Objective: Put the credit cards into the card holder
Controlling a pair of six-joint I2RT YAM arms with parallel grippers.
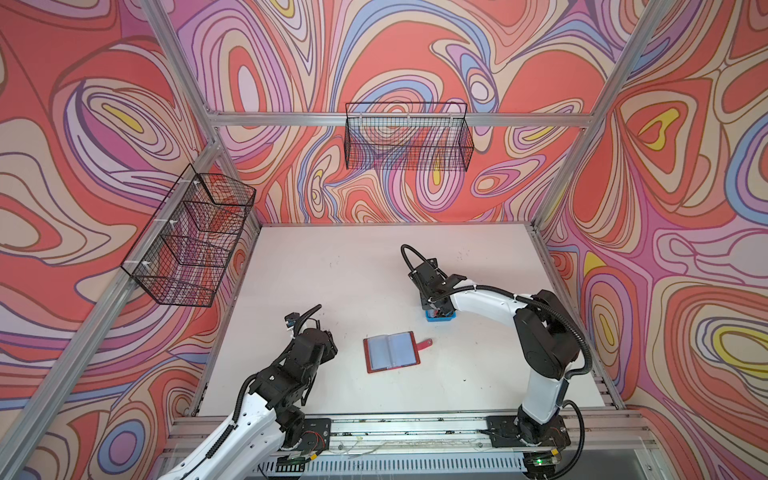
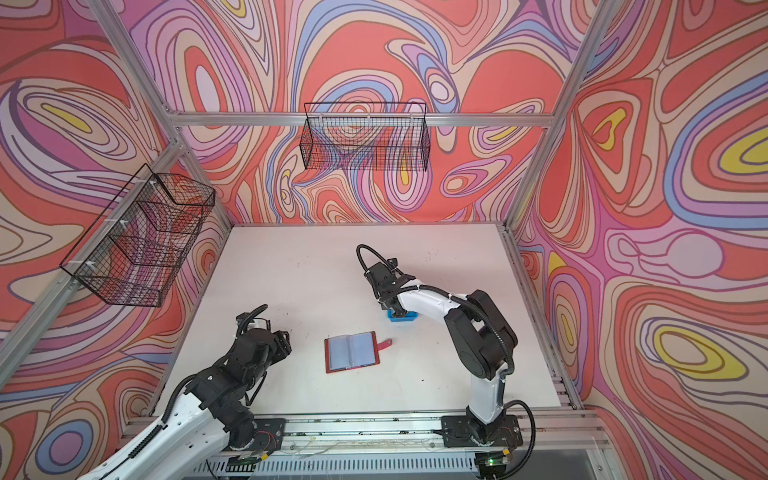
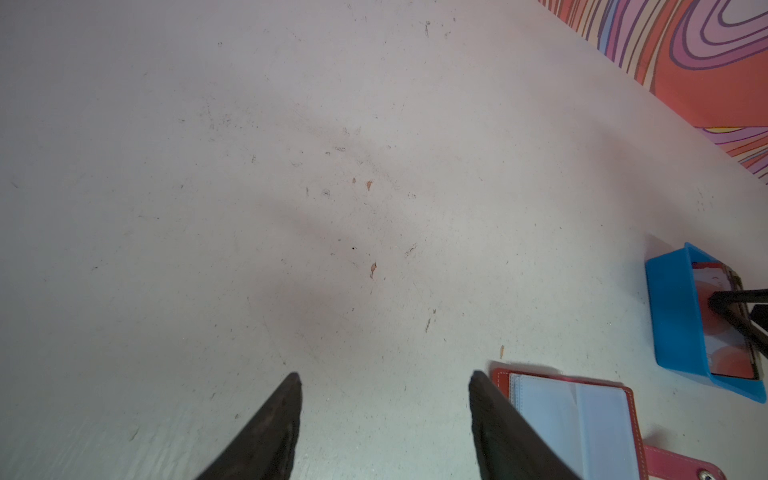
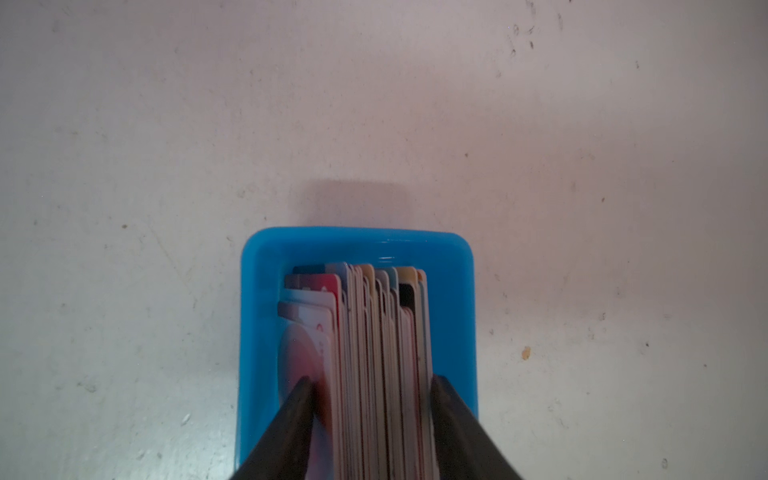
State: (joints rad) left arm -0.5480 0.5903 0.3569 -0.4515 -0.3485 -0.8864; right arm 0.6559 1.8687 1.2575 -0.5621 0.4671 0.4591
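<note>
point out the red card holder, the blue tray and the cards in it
red leather-like booklet card holder (image 1: 380,353), in a top view, on a clear sleeve page
small blue plastic tray (image 4: 357,241), right wrist view, on its bare end wall
stack of thin plastic credit cards (image 4: 382,353), right wrist view, on the upright edges

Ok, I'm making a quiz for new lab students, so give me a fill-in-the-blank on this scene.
1. The card holder lies ___ on the table.
2. The credit cards stand on edge in the ___ tray.
3. The left gripper is open and holds ___.
4. The right gripper has its jaws either side of the ___ in that tray.
Missing: open; blue; nothing; cards.
</note>
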